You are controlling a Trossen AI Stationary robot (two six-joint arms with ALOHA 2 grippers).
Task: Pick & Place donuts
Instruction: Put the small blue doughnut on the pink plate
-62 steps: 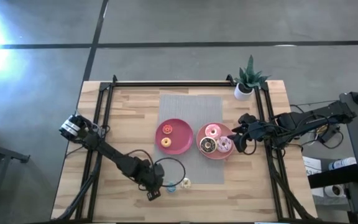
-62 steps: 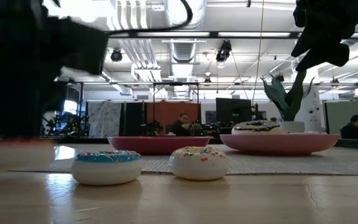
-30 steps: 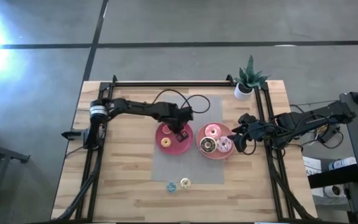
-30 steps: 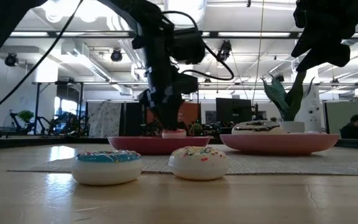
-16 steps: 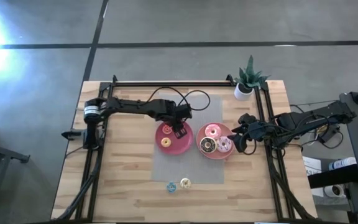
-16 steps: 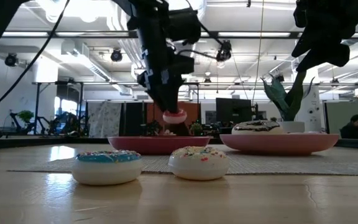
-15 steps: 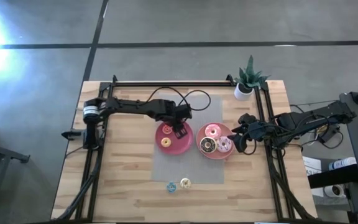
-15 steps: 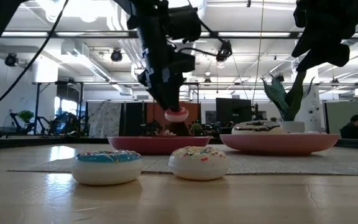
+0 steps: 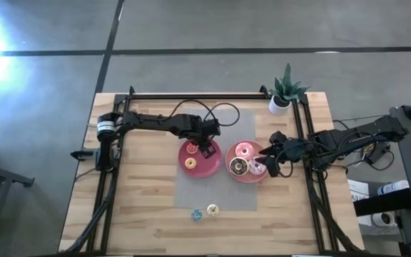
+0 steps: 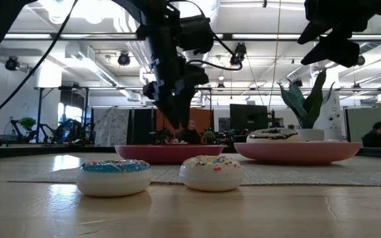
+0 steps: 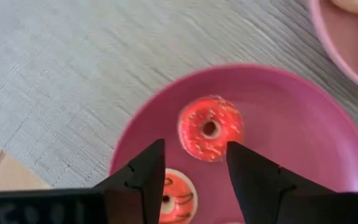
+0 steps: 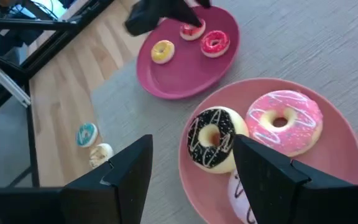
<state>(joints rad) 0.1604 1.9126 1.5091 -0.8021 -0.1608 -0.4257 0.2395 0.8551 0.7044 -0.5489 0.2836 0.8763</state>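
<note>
The left pink plate (image 9: 211, 168) holds a small red donut (image 11: 210, 127), a red-orange one (image 11: 176, 196) and a yellow one (image 12: 162, 51). My left gripper (image 11: 194, 155) hangs open just above this plate, touching none of them. The right pink plate (image 12: 347, 163) carries a chocolate donut (image 12: 213, 146), a pink donut (image 12: 284, 121) and a pale one (image 12: 244, 199). My right gripper (image 9: 270, 166) hovers open at that plate's right rim. A blue donut (image 10: 113, 177) and a cream donut (image 10: 211, 173) lie on the table near its front edge.
A grey mat (image 9: 220, 118) lies under both plates. A potted plant (image 9: 285, 91) stands at the far right corner. Black rails (image 9: 191, 96) frame the table. Bare wood shows left and right of the mat.
My left gripper has opened over the left plate and let go of a small red donut, which has dropped onto the plate. The gripper has risen slightly. My right arm has shifted a little toward the table's left.
</note>
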